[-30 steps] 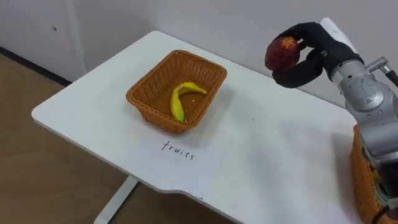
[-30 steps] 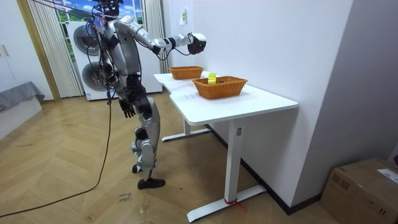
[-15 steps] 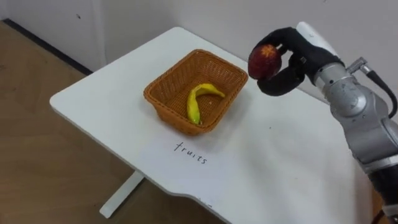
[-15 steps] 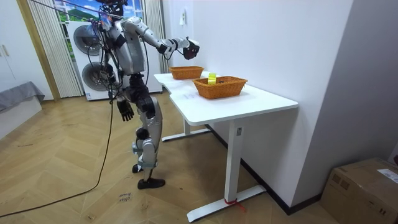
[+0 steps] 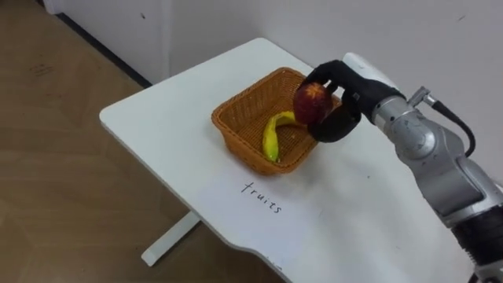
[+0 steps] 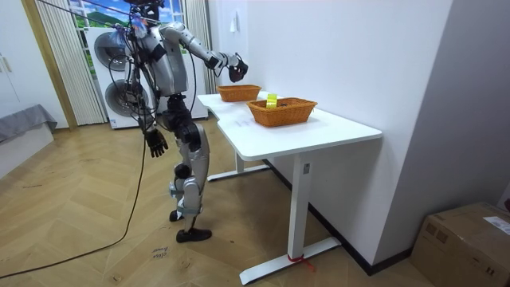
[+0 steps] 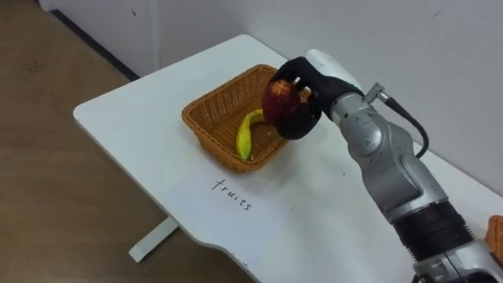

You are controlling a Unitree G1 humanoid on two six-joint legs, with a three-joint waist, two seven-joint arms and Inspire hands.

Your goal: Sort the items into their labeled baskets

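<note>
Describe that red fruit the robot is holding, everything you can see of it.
The red apple is round, deep red with a yellowish patch on top, and looks smooth. The robot's right hand is curled round it, dark fingers above and thumb below, holding it in the air over the right side of the wicker basket, above a banana lying inside. Only the hand touches it.

Right arm extended forward, right hand (image 5: 346, 110) curled round an apple (image 5: 312, 103); left hand (image 6: 157, 143) hangs beside the hip, fingers relaxed.
</note>
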